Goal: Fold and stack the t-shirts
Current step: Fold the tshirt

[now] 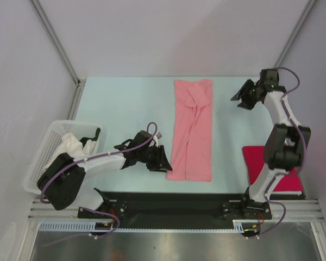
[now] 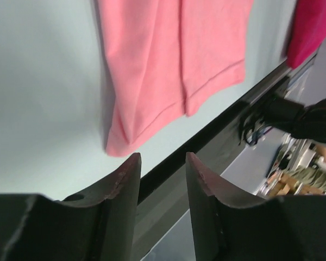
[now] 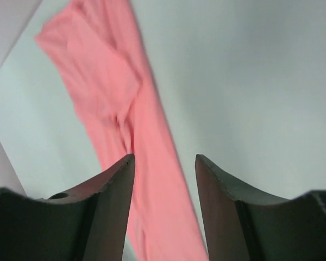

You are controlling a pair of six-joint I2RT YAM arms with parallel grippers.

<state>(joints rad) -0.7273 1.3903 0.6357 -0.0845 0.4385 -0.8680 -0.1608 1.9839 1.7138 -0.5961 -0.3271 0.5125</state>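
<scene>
The salmon-pink t-shirt [image 1: 192, 130] lies in a long narrow strip down the middle of the table, sleeves folded in; it also shows in the left wrist view [image 2: 168, 60] and the right wrist view [image 3: 130, 141]. The magenta-red t-shirt [image 1: 256, 163] lies folded at the near right, partly hidden by the right arm; a corner shows in the left wrist view [image 2: 312, 27]. My left gripper [image 1: 164, 160] is open and empty, just left of the pink shirt's near left corner. My right gripper [image 1: 240, 98] is open and empty, raised beside the shirt's far right end.
A white lattice basket [image 1: 49, 147] with white cloth in it stands at the table's left edge. A black rail [image 1: 174, 204] runs along the near edge. Grey enclosure walls stand on three sides.
</scene>
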